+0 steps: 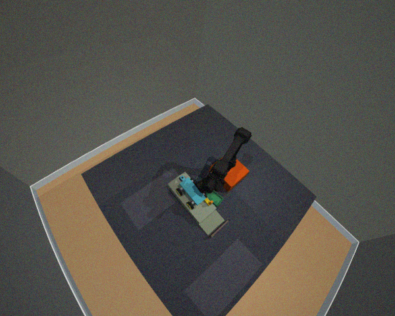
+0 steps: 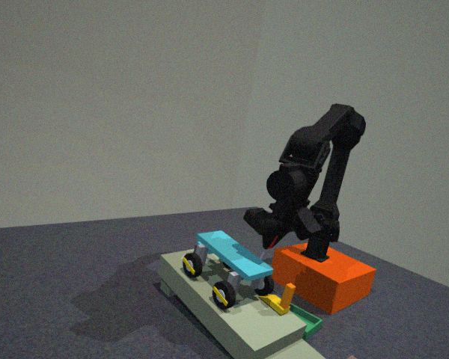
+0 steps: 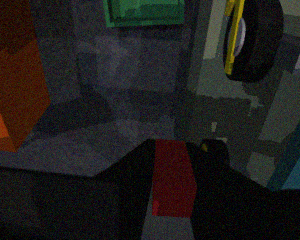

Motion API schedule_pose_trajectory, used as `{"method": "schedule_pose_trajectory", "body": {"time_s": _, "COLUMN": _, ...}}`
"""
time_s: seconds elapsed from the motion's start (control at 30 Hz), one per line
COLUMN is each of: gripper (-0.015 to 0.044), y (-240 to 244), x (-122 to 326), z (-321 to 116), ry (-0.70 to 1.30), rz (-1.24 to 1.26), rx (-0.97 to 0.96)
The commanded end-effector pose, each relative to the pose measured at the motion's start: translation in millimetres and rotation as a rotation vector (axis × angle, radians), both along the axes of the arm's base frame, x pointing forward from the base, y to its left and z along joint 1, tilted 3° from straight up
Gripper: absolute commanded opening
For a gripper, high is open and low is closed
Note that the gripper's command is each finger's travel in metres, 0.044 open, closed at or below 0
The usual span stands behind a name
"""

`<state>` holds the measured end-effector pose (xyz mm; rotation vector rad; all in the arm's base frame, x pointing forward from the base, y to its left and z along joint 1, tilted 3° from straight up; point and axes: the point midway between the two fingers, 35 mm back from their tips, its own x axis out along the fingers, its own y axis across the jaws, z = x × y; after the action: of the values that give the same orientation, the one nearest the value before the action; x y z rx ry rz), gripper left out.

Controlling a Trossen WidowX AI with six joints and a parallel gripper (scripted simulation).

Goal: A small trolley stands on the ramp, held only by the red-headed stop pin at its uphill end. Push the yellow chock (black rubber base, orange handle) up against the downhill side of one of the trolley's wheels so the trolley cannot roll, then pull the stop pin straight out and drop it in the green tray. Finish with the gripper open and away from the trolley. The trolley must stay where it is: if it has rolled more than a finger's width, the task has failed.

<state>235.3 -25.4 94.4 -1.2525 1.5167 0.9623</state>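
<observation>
My gripper (image 2: 272,242) (image 3: 168,149) is shut on the red-headed stop pin. The pin's red head (image 3: 174,187) (image 2: 273,241) sits between the fingers and its thin grey shaft (image 2: 262,253) points down, clear of the ramp, beside the trolley's long side. The blue trolley (image 1: 192,190) (image 2: 232,255) stands on the pale ramp (image 1: 204,215) (image 2: 255,328). The yellow chock (image 1: 208,201) (image 2: 274,303) lies at the downhill side of the trolley's near-tray lower wheel (image 2: 266,285), its orange handle (image 2: 288,295) upright; any small gap cannot be told. The green tray (image 1: 215,198) (image 2: 310,322) (image 3: 145,22) lies beside the ramp.
The orange block (image 1: 236,174) (image 2: 329,276) (image 3: 20,85) under the arm's base stands on the far side of the tray from the ramp. The trolley's deck edge is close to the gripper. A thin strip (image 1: 219,228) borders the ramp's low end.
</observation>
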Motion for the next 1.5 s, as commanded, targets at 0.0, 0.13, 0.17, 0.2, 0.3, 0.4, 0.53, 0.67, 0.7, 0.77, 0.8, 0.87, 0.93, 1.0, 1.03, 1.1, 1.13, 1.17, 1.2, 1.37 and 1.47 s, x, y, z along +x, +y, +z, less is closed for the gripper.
{"method": "schedule_pose_trajectory", "body": {"time_s": 0.0, "gripper": 0.0000, "y": 16, "x": 3, "z": -2, "ry": 0.000, "rz": -0.005, "rx": 0.006}}
{"method": "schedule_pose_trajectory", "body": {"time_s": 0.13, "gripper": 0.0000, "y": 30, "x": 4, "z": -5, "ry": 0.000, "rz": -0.005, "rx": 0.007}}
{"method": "schedule_pose_trajectory", "body": {"time_s": 0.17, "gripper": 0.0000, "y": 34, "x": 4, "z": -6, "ry": 0.000, "rz": -0.005, "rx": 0.007}}
{"method": "schedule_pose_trajectory", "body": {"time_s": 0.2, "gripper": 0.0000, "y": 37, "x": 5, "z": -6, "ry": 0.000, "rz": -0.005, "rx": 0.008}}
{"method": "schedule_pose_trajectory", "body": {"time_s": 0.3, "gripper": 0.0000, "y": 49, "x": 6, "z": -8, "ry": 0.000, "rz": -0.005, "rx": 0.009}}
{"method": "schedule_pose_trajectory", "body": {"time_s": 0.4, "gripper": 0.0000, "y": 60, "x": 7, "z": -10, "ry": 0.000, "rz": -0.005, "rx": 0.010}}
{"method": "schedule_pose_trajectory", "body": {"time_s": 0.53, "gripper": 0.0000, "y": 75, "x": 9, "z": -12, "ry": 0.000, "rz": -0.005, "rx": 0.012}}
{"method": "schedule_pose_trajectory", "body": {"time_s": 0.67, "gripper": 0.0000, "y": 84, "x": 11, "z": -13, "ry": 0.000, "rz": -0.005, "rx": 0.013}}
{"method": "schedule_pose_trajectory", "body": {"time_s": 0.7, "gripper": 0.0000, "y": 84, "x": 11, "z": -13, "ry": 0.000, "rz": -0.005, "rx": 0.013}}
{"method": "schedule_pose_trajectory", "body": {"time_s": 0.77, "gripper": 0.0000, "y": 84, "x": 11, "z": -13, "ry": 0.001, "rz": 0.000, "rx": 0.014}}
{"method": "schedule_pose_trajectory", "body": {"time_s": 0.8, "gripper": 0.0000, "y": 84, "x": 11, "z": -13, "ry": 0.003, "rz": 0.015, "rx": 0.017}}
{"method": "schedule_pose_trajectory", "body": {"time_s": 0.87, "gripper": 0.0000, "y": 84, "x": 11, "z": -13, "ry": 0.011, "rz": 0.064, "rx": 0.029}}
{"method": "schedule_pose_trajectory", "body": {"time_s": 0.93, "gripper": 0.0000, "y": 84, "x": 10, "z": -13, "ry": 0.020, "rz": 0.126, "rx": 0.042}}
{"method": "schedule_pose_trajectory", "body": {"time_s": 1.0, "gripper": 0.0000, "y": 83, "x": 10, "z": -13, "ry": 0.029, "rz": 0.188, "rx": 0.056}}
{"method": "schedule_pose_trajectory", "body": {"time_s": 1.03, "gripper": 0.0000, "y": 83, "x": 10, "z": -13, "ry": 0.033, "rz": 0.219, "rx": 0.062}}
{"method": "schedule_pose_trajectory", "body": {"time_s": 1.1, "gripper": 0.0000, "y": 83, "x": 10, "z": -13, "ry": 0.041, "rz": 0.281, "rx": 0.075}}
{"method": "schedule_pose_trajectory", "body": {"time_s": 1.13, "gripper": 0.0000, "y": 82, "x": 10, "z": -13, "ry": 0.044, "rz": 0.312, "rx": 0.080}}
{"method": "schedule_pose_trajectory", "body": {"time_s": 1.17, "gripper": 0.0000, "y": 82, "x": 9, "z": -13, "ry": 0.047, "rz": 0.344, "rx": 0.086}}
{"method": "schedule_pose_trajectory", "body": {"time_s": 1.2, "gripper": 0.0000, "y": 82, "x": 9, "z": -13, "ry": 0.051, "rz": 0.375, "rx": 0.092}}
{"method": "schedule_pose_trajectory", "body": {"time_s": 1.37, "gripper": 0.0000, "y": 81, "x": 9, "z": -13, "ry": 0.064, "rz": 0.533, "rx": 0.118}}
{"method": "schedule_pose_trajectory", "body": {"time_s": 1.47, "gripper": 0.0000, "y": 81, "x": 8, "z": -13, "ry": 0.071, "rz": 0.628, "rx": 0.131}}
